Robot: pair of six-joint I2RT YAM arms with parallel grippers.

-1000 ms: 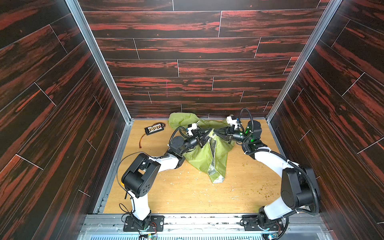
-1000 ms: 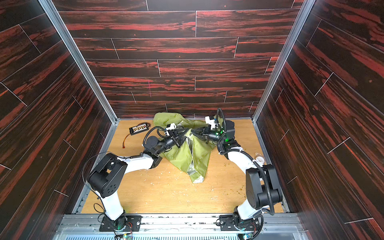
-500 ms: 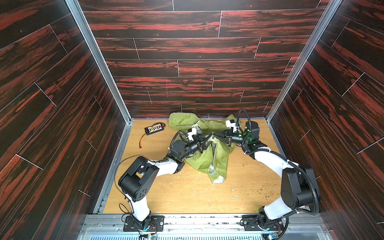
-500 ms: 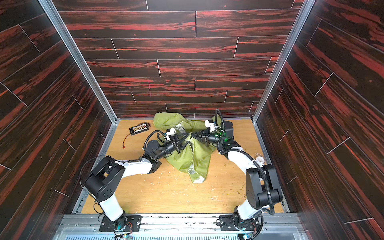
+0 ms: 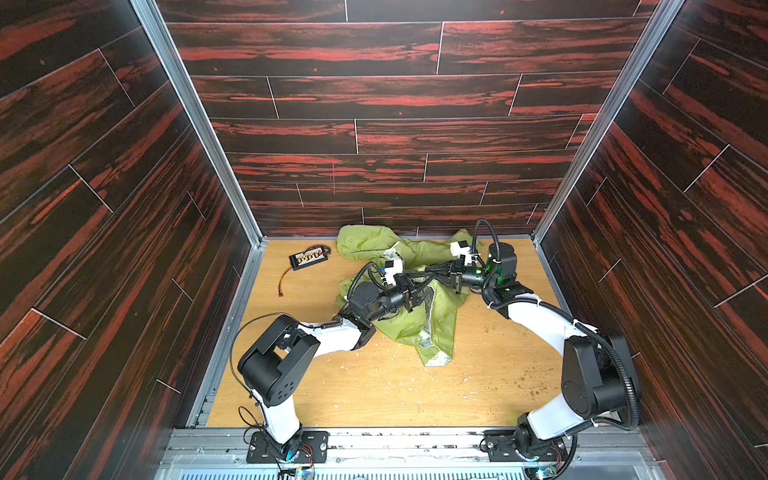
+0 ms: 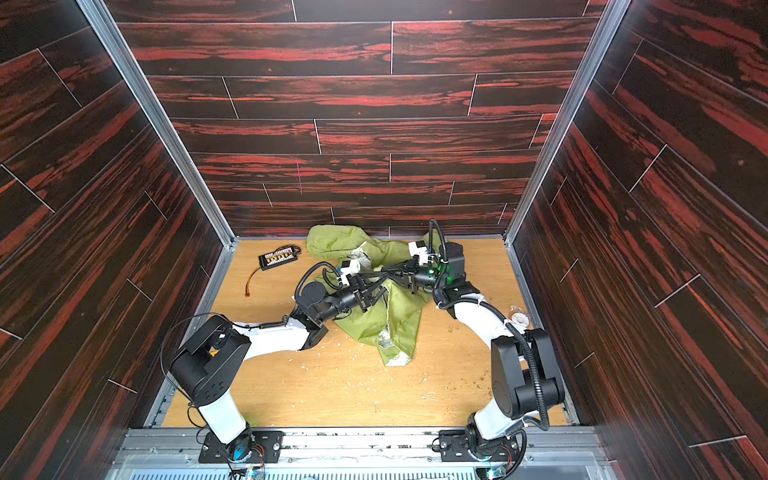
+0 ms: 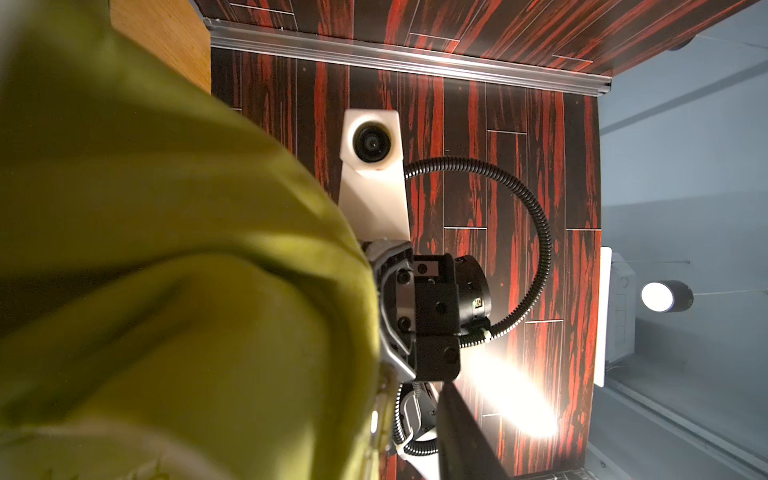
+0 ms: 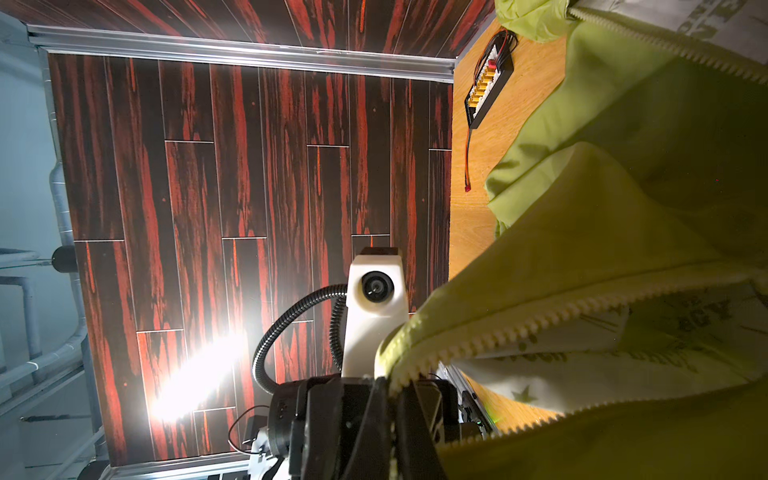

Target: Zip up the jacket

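Jacket (image 5: 440, 328) bunched far-centre on bench (image 5: 374, 395), lifted between the arms. Left jaws shifted slightly nearer, partly open and closing at one zipper edge (image 8: 498, 332); right jaws pressed together on fabric. Edges still gape: zipping unstarted.

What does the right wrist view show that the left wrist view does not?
Only the right wrist view shows the jacket's separated zipper teeth, its white printed lining, the black connector board, and the left gripper partly open at the zipper edge. Only the left wrist view shows the right gripper against the fabric and a lit lamp outside the enclosure. Both show green jacket fabric, dark red wall panels, and the opposite arm's white wrist camera.
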